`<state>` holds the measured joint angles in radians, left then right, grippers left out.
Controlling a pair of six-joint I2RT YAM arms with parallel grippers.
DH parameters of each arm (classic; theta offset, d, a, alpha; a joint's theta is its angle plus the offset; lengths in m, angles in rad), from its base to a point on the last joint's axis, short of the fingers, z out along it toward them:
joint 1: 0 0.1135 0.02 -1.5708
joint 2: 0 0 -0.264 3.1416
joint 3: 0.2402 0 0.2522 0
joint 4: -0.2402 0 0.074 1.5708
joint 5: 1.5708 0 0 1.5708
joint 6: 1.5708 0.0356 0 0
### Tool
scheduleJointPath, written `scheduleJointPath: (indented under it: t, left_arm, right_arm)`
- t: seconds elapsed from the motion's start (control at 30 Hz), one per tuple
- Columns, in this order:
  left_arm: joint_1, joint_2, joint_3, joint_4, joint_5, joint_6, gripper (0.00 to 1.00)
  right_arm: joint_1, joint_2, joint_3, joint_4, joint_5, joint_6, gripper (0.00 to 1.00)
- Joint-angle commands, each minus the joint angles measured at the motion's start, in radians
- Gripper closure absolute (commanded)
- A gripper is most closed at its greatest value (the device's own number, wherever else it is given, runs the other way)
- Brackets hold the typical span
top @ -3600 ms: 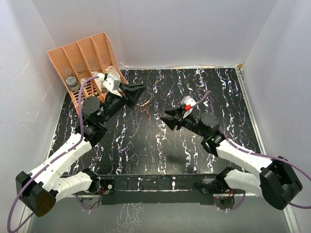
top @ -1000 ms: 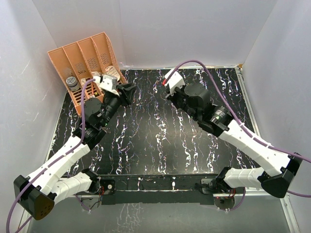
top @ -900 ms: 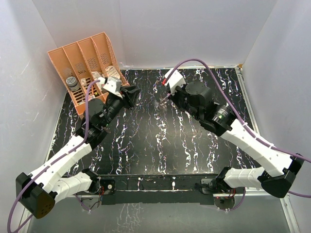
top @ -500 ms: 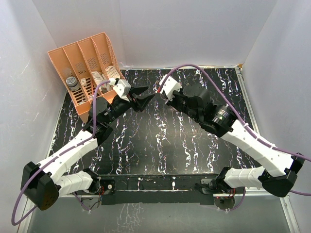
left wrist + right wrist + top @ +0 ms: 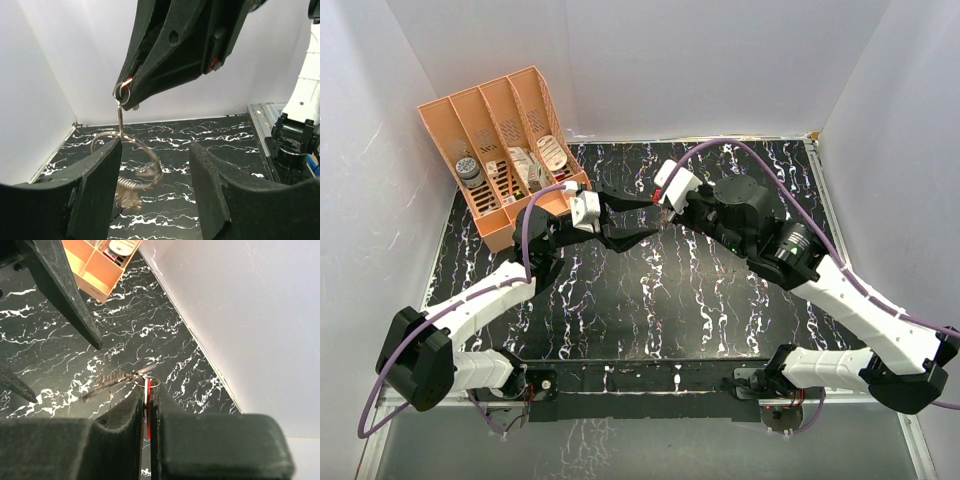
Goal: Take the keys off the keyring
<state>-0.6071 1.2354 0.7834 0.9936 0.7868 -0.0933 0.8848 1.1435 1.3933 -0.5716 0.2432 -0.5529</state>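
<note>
My right pincer [image 5: 147,396] was clamped tight on the red-headed key [image 5: 148,416], held edge-on between the fingers with only a sliver of red showing. It hung above the table [image 5: 650,300], out toward the far middle. A small loop and a short wire link dropped from the key, and below them dangled the keyring [image 5: 150,152] with the other keys [image 5: 127,192] bunched at its bottom, blurred and hard to count.

My left pincer [image 5: 155,145] stood open, one finger on each side of the hanging keyring. The ring's arc crossed behind one finger; I could not tell whether it touched.

In the far left corner sat an orange organizer [image 5: 438,125] with four slots. The slot nearest the left wall held a grey-capped jar [image 5: 468,170]. The middle slots held small packets [image 5: 520,165], too small to read. The slot nearest my left arm held a round white disc [image 5: 550,150].
</note>
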Motion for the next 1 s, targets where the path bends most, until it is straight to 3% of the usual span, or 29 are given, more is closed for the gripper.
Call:
scheduleJointPath:
  t: [0.0,0.33,0.6,0.73,0.83,0.97]
  left_arm:
    - [0.003,0.001,0.027,0.102,0.099,0.032,0.45]
    - [0.01,0.029,0.093,0.102,0.032,0.045,0.46]
    - [0.066,0.089,0.128,0.222,0.041,-0.092,0.53]
    - [0.127,0.172,0.143,0.444,0.107,-0.288,0.61]
    - [0.182,0.277,0.177,0.753,0.187,-0.568,0.62]
    - [0.185,0.39,0.329,0.795,0.317,-0.78,0.63]
  right_arm:
    - [0.006,-0.057,0.055,0.071,-0.066,-0.01,1.0]
    - [0.006,-0.086,0.054,0.046,-0.131,-0.02,1.0]
    - [0.006,-0.104,0.047,0.046,-0.163,-0.028,1.0]
    - [0.006,-0.115,0.039,0.052,-0.176,-0.032,1.0]
    - [0.006,-0.116,0.038,0.053,-0.184,-0.035,1.0]
    - [0.006,-0.113,0.037,0.056,-0.187,-0.037,1.0]
